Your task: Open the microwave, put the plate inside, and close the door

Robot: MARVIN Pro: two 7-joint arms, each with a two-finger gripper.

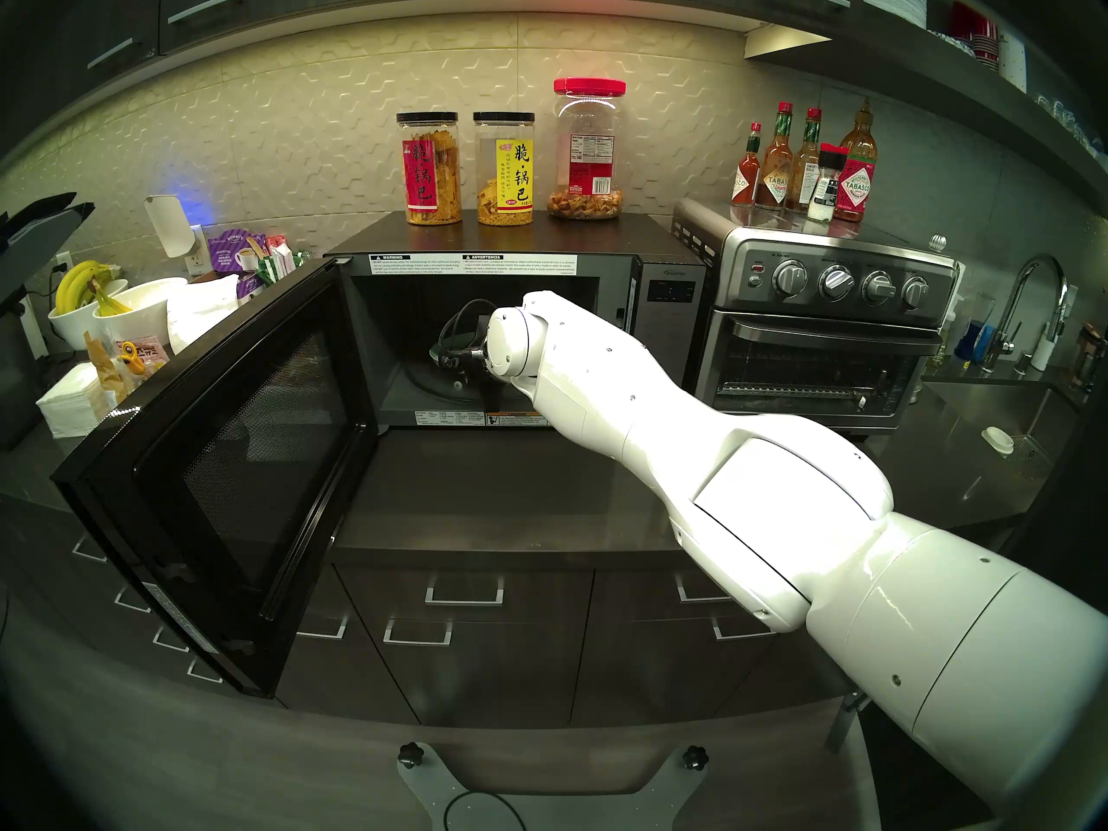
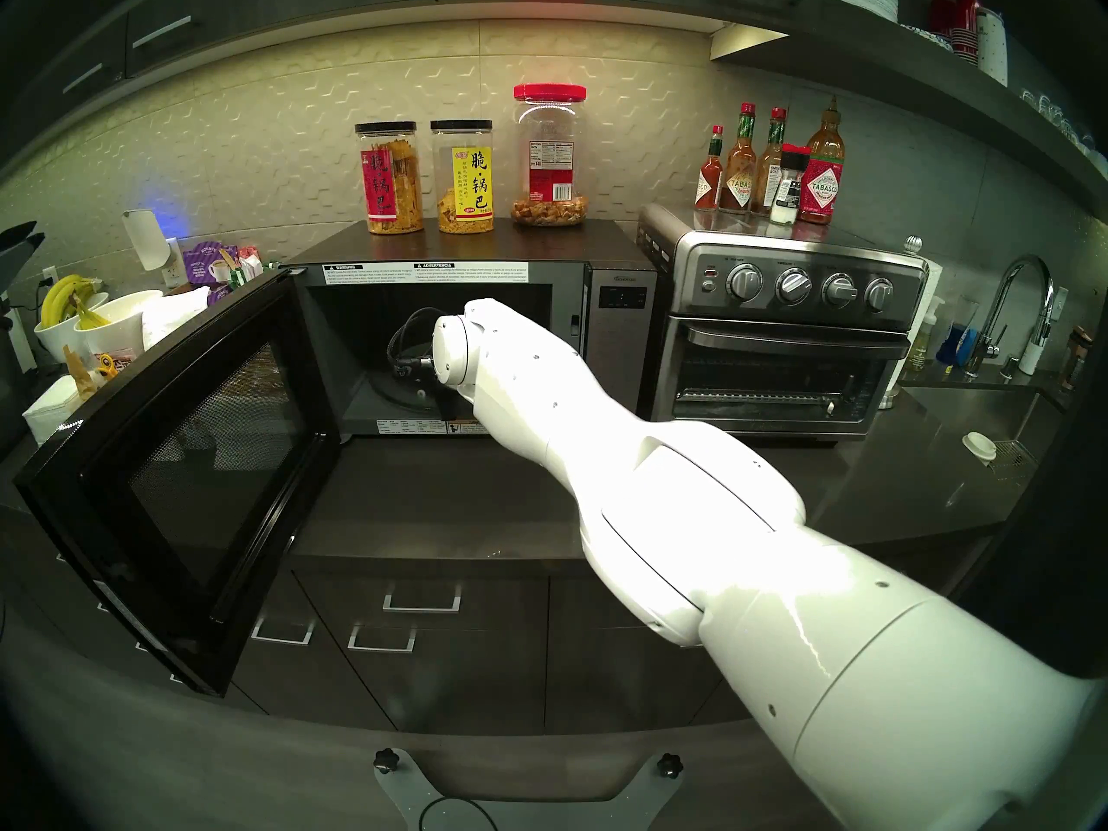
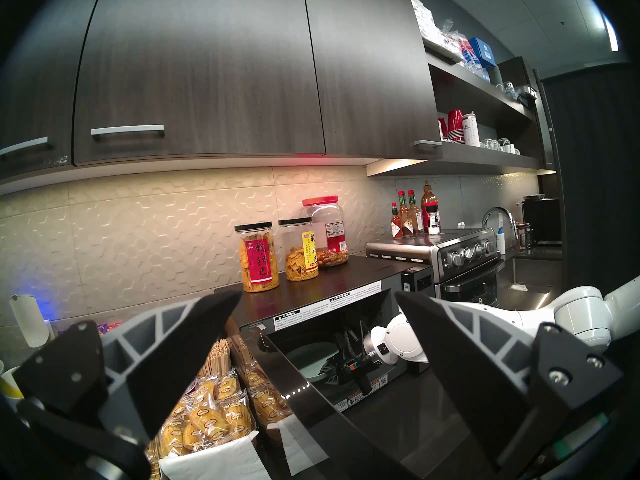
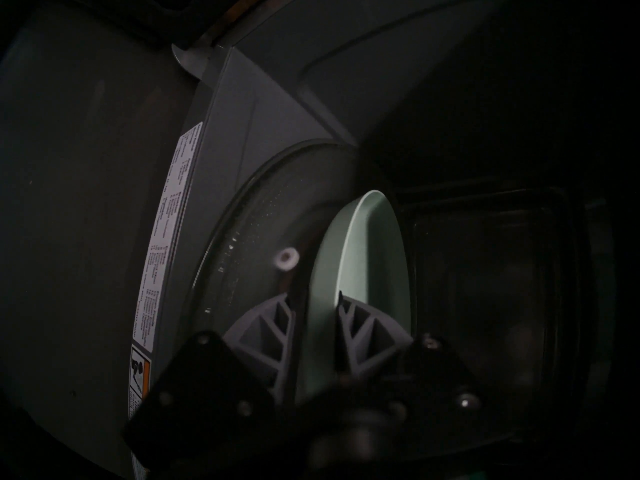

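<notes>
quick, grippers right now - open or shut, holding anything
Left gripper: open, holding nothing.
Right gripper: shut on the plate, inside the microwave.

Glossy white right arm (small dark screws), black-tipped grey ribbed fingers.

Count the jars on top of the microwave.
3, in a row on the microwave: black-lidded jar with red label at left, black-lidded jar with yellow label in the middle, red-lidded jar at right.

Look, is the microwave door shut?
No, the door swings wide open to the left, and the right gripper holds the plate inside the microwave.
</notes>
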